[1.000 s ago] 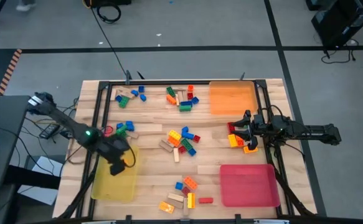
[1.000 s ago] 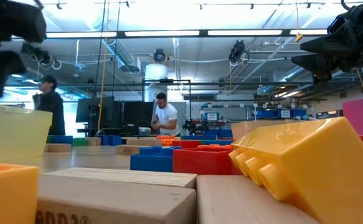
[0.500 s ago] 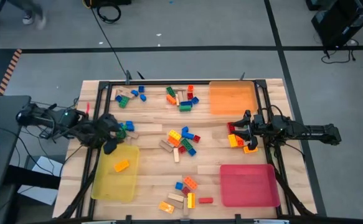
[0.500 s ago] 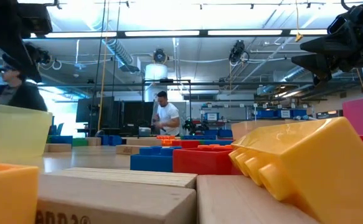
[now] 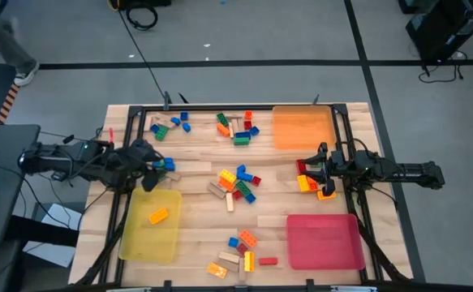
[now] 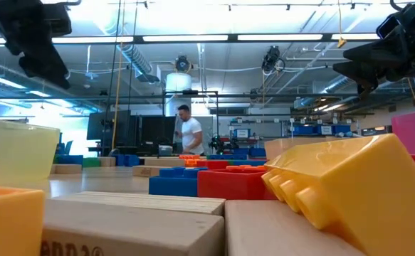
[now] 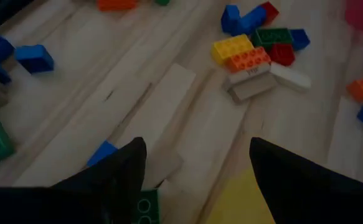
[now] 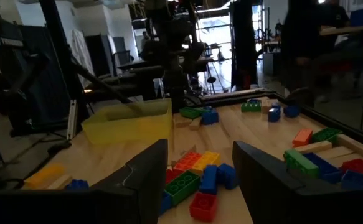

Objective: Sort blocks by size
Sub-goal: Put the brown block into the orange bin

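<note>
Here, left fingers (image 7: 125, 168) spread wide, empty, right fingers (image 8: 147, 171) parted, empty

This was a big open robotics lab: strip lights (image 6: 186, 38) and exposed ducts (image 6: 139, 67) ran overhead, a person (image 6: 188, 134) stood at cluttered workbenches (image 6: 246, 139) centre frame, and cables (image 5: 143, 15) trailed across the taped grey floor (image 5: 244, 49) above.

Bright ceiling strip lights glare in the low view; nearest blocks (image 6: 335, 192) blur, wrist views dim.
</note>
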You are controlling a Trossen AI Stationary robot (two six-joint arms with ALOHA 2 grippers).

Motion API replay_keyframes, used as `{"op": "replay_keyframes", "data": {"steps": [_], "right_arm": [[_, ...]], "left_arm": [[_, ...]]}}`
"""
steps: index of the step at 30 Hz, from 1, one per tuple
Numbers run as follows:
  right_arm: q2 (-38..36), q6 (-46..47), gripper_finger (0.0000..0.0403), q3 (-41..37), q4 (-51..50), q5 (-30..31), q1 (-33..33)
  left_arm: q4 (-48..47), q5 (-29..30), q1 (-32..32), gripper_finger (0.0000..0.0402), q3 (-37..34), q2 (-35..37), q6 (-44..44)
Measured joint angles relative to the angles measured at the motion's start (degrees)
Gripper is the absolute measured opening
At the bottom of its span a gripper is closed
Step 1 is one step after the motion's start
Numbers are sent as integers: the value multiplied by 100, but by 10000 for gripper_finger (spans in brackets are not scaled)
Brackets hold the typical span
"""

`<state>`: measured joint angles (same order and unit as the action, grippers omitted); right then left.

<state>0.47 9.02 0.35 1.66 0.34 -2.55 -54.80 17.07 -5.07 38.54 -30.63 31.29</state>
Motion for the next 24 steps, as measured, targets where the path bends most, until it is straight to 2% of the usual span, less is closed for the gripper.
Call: {"op": "replay_keyframes", "data": {"steps": [12,17,24], "right_arm": [[-2,301,195,-1,397,4,0],[-2,295,195,-1,437,28,0],[-2,285,195,-1,712,486,-11]], "left_arm": [[767,709,405,292,-66,-58,-178],[1297,731,645,292,-68,-246,-397],[1506,632,967,292,-68,-705,-286]]}}
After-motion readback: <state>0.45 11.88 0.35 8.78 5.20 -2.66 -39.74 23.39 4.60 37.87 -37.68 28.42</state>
